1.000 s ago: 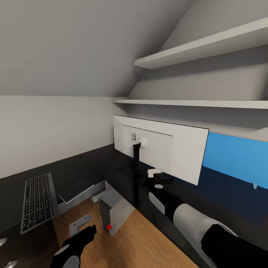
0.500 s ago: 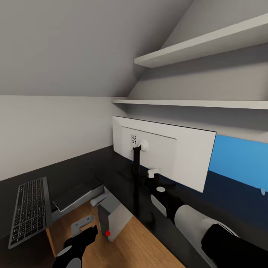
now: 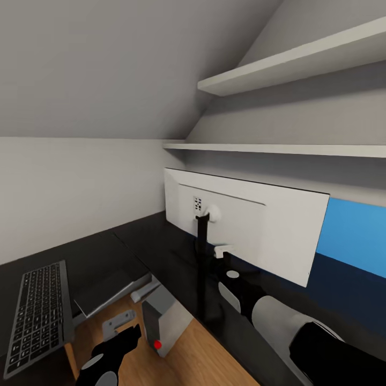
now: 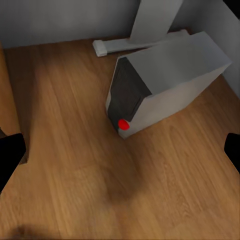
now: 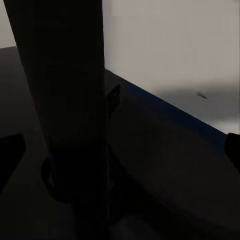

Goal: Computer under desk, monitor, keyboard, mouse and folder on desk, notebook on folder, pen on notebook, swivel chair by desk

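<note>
At the lower left of the head view, the keyboard [image 3: 38,317] lies flat on the black desk [image 3: 115,252], running toward the bottom edge. Just right of it, low in the frame, the left gripper [image 3: 126,336] hangs above the wood floor [image 3: 214,356]; in the left wrist view its dark fingertips [image 4: 11,157] sit at opposite edges of the picture, spread wide with nothing between them. Right of that gripper the computer [image 3: 163,319] stands on the floor under the desk's edge (its red light faces the camera, and the left wrist view [image 4: 165,82] shows the whole case). In the middle, the monitor [image 3: 252,228] stands on the desk with its white back turned forward, in front of the blue back panel [image 3: 354,236]. The right gripper [image 3: 221,251] is at the thin black stand [image 3: 202,262]; its fingers are open and do not grip the stand. Two white shelves [image 3: 289,67] fill the upper right.
</note>
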{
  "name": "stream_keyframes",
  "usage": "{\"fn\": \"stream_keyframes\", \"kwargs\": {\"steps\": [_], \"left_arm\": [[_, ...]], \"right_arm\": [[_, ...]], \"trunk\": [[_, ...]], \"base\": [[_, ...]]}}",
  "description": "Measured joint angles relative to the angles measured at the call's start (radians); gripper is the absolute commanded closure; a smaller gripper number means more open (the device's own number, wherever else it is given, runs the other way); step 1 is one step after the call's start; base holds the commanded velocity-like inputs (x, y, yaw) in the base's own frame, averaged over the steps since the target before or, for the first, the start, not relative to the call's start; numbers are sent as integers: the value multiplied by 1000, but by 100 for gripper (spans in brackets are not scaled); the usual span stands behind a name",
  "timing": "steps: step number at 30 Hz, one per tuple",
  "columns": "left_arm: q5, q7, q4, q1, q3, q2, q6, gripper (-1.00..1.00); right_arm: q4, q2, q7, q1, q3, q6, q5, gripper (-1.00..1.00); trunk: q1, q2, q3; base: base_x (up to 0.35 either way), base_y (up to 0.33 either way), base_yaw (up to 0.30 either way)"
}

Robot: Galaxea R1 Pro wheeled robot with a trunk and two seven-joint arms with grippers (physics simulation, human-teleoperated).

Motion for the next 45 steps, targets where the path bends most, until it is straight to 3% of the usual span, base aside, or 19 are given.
{"fn": "stream_keyframes", "kwargs": {"steps": [41, 42, 45], "left_arm": [[2, 0, 2, 0, -2, 0, 2, -100], [2, 0, 2, 0, -2, 0, 2, -100], [2, 0, 2, 0, -2, 0, 2, -100]], "right_arm": [[2, 0, 0, 0, 1, -38, 1, -100], [2, 0, 0, 0, 1, -38, 1, 100], [2, 1, -3, 0, 1, -37, 2, 100]], "trunk": [[0, 0, 0], [0, 0, 0], [0, 0, 0]], "base": [[53, 49, 0], [0, 0, 0], [0, 0, 0]]}}
